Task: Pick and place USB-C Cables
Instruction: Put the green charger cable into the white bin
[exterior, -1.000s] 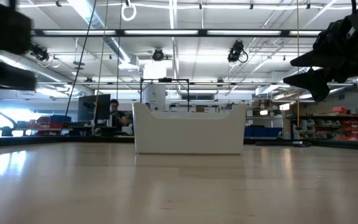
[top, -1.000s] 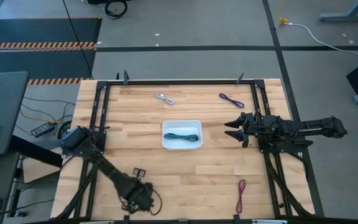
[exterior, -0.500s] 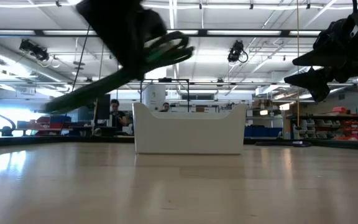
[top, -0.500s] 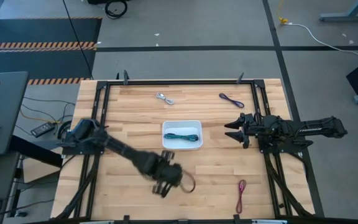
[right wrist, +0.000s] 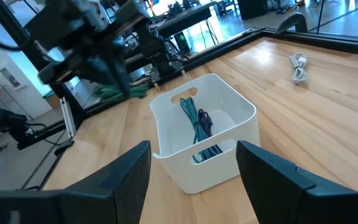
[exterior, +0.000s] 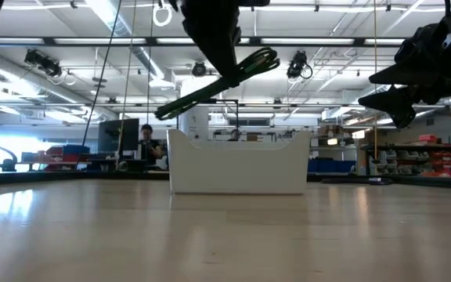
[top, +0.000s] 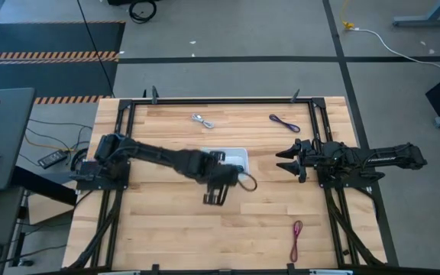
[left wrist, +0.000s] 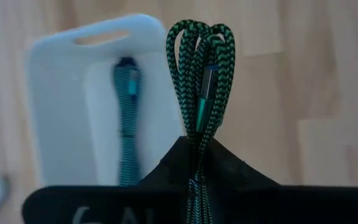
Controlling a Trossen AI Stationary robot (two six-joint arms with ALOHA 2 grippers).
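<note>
My left gripper (top: 229,180) hangs over the near left part of the white bin (top: 236,151), shut on the green cable (left wrist: 199,68). The low view shows that cable (exterior: 225,78) slanting in the air above the bin (exterior: 237,160). A teal cable (left wrist: 126,112) and a purple one (right wrist: 205,118) lie on the bin's floor. The silver-white cable (top: 202,120) and a second purple cable (top: 284,122) lie flat near the far edge, the dark red cable (top: 296,239) near the near right edge. My right gripper (top: 287,162) waits open, right of the bin. My left gripper pinches the green cable bundle (left wrist: 196,143) between its two fingers. The looped end (left wrist: 199,37) sticks out past the fingertips, and the other end (exterior: 167,112) trails out behind. The bundle is lifted clear and tilted, above the bin's rim.
A black frame (top: 220,100) runs along the far edge and down both sides of the wooden table. Bare tabletop (top: 166,229) lies between the bin and the near edge. A person sits far behind the table (exterior: 144,141) in the room.
My left arm has swung from the table's near left corner up toward the bin, carrying the green cable and lifting it on the way. It now reaches over the bin's near left part. My right arm has kept still.
</note>
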